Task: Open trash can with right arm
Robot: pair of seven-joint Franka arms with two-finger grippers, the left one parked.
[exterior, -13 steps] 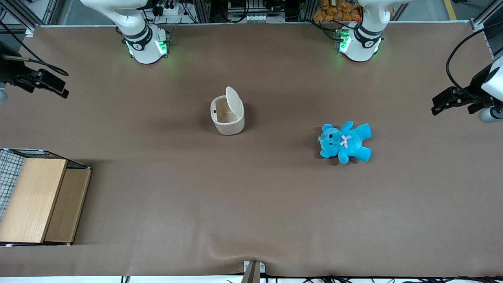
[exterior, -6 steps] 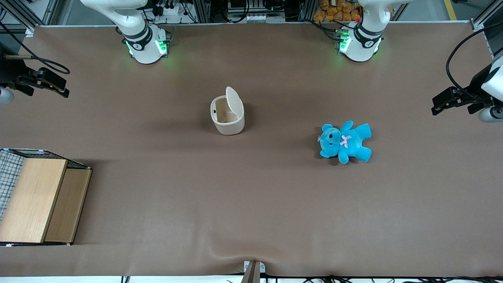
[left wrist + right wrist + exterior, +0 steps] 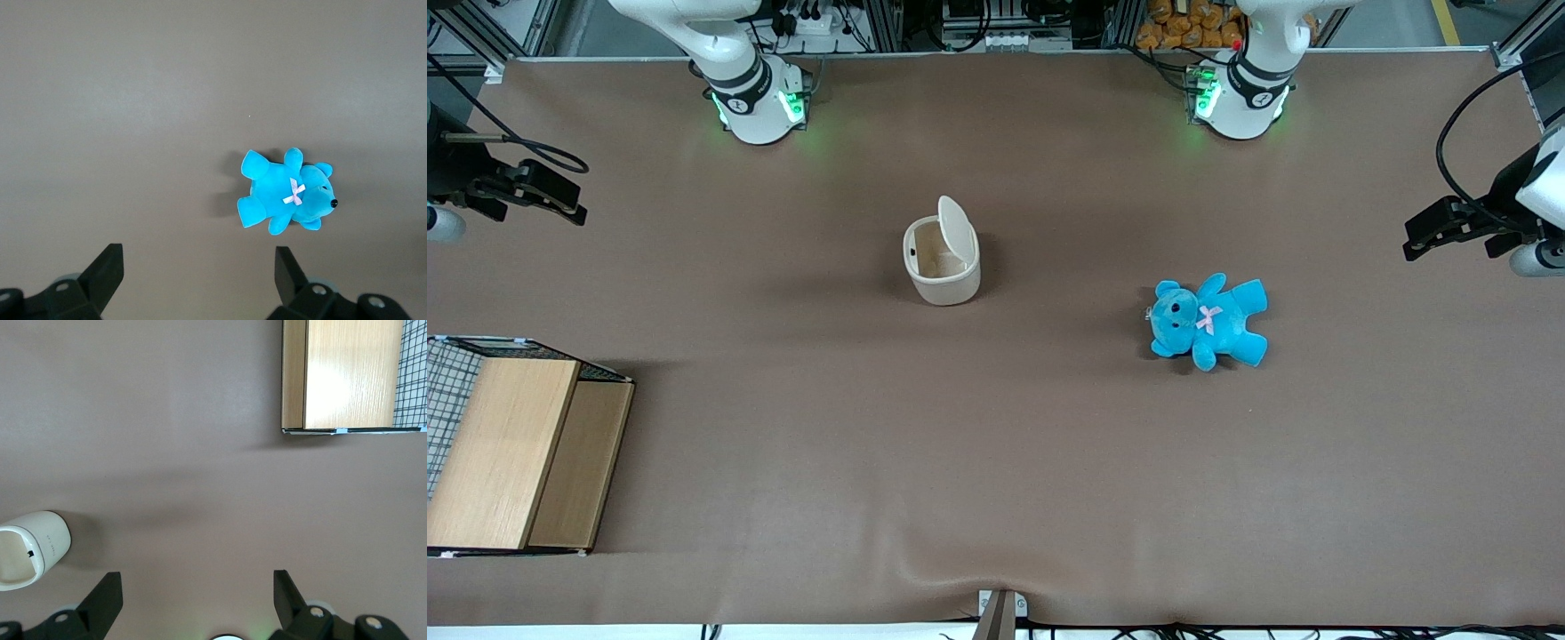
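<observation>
The cream-white trash can [image 3: 941, 267] stands near the middle of the brown table, its flat lid [image 3: 955, 233] tipped up on edge and its tan inside showing. It also shows in the right wrist view [image 3: 30, 547], with its mouth open. The right arm's black gripper [image 3: 560, 203] hangs high over the working arm's end of the table, far from the trash can. Its two fingers stand wide apart with nothing between them in the right wrist view [image 3: 195, 581].
A wooden box with wire mesh [image 3: 516, 453] sits at the working arm's end, nearer the front camera, and shows in the right wrist view [image 3: 347, 373]. A blue teddy [image 3: 1209, 320] lies toward the parked arm's end, also in the left wrist view [image 3: 287, 193].
The right gripper has shifted slightly at the working arm's end of the table. The trash can and its raised lid have not moved.
</observation>
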